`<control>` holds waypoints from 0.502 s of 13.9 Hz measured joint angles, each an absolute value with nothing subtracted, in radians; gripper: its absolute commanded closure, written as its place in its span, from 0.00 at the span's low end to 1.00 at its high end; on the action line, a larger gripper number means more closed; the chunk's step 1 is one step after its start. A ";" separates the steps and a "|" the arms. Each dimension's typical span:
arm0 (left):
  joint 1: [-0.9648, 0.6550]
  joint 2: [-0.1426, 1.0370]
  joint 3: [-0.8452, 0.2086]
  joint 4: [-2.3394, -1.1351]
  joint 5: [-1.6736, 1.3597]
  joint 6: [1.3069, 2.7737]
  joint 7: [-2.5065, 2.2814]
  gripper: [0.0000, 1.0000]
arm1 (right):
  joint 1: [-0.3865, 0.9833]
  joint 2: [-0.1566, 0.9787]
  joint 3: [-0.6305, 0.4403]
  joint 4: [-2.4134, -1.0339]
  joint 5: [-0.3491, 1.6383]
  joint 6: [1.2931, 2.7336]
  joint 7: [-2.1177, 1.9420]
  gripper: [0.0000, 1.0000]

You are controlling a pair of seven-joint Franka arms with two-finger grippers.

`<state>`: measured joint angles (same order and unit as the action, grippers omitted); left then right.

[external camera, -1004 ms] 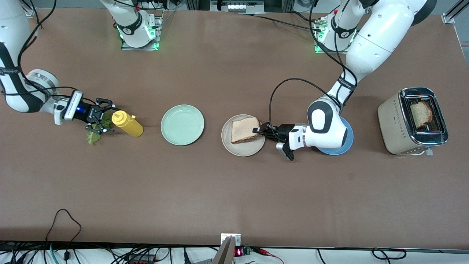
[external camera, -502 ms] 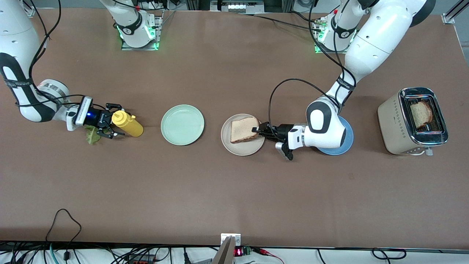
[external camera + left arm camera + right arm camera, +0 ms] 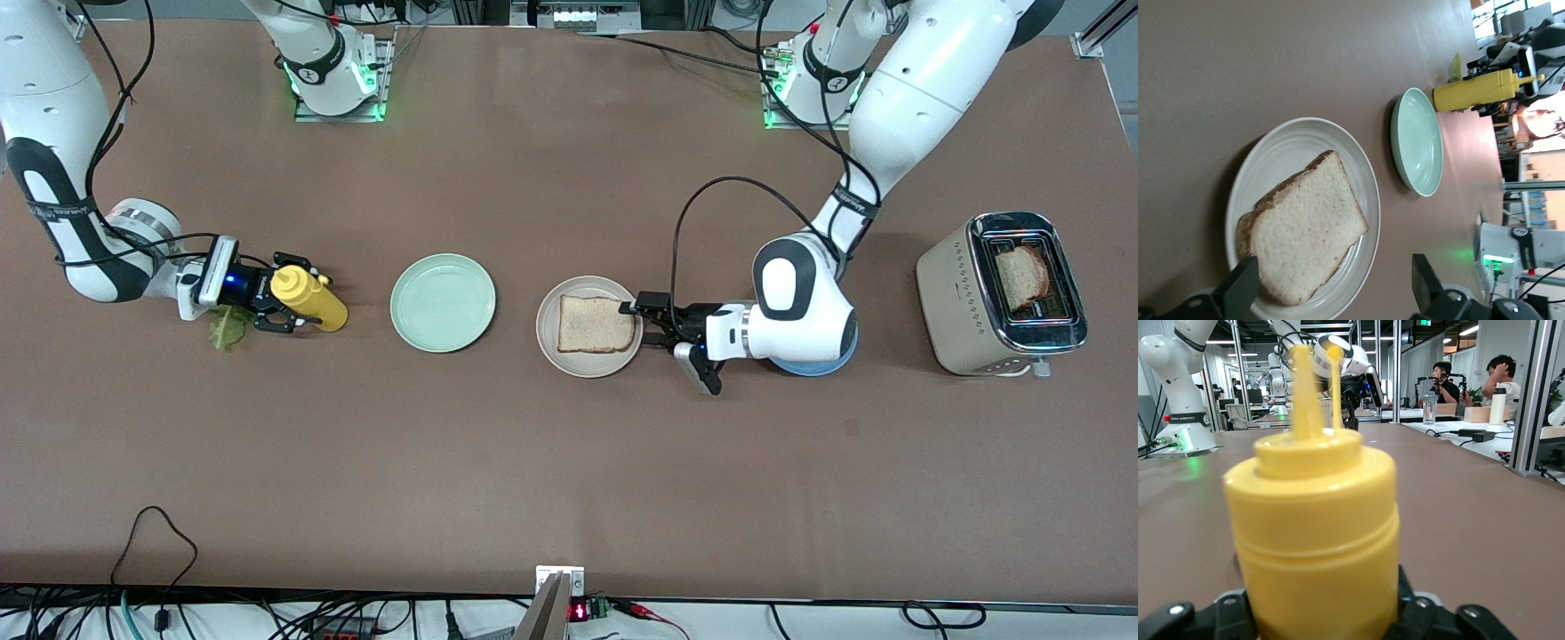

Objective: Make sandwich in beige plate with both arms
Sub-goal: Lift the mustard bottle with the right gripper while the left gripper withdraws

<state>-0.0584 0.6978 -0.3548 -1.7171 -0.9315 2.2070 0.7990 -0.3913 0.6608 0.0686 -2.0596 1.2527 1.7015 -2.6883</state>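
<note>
Bread slice (image 3: 595,324) lies flat on the beige plate (image 3: 547,342), mid-counter. Left gripper (image 3: 647,316) sits just off the plate rim toward the left arm's end, jaws released and empty; in the left wrist view the two tips flank the plate edge, clear of the bread.

Right gripper (image 3: 286,306) straddles the upper body of the yellow bottle (image 3: 308,299) at the right arm's end. The jaws flank the bottle on both sides in the right wrist view; whether they have clamped it cannot be told. Lettuce (image 3: 228,327) lies on the counter beside that gripper.

Risks:
- An off-centre grip on the round bottle could tip it or let it roll.
- The right wrist could drag the lettuce, which lies close by.
- The left gripper, retreating low, could nudge the plate.

Change against the earliest frame: the left jaws pinched the bread's edge, slice tilted; now it is let go. The right gripper was over the lettuce; it has advanced onto the bottle.
</note>
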 measured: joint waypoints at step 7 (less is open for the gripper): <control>-0.045 0.534 -0.346 -1.714 -0.309 2.052 0.454 0.00 | -0.241 0.505 0.068 -2.004 1.197 1.871 -2.466 0.72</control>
<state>-0.0447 0.5342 -0.3460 -1.7145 -0.3094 2.0516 0.4538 -0.2413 0.5051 0.0684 -2.0036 1.1969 1.8713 -2.4659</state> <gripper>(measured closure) 0.000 0.498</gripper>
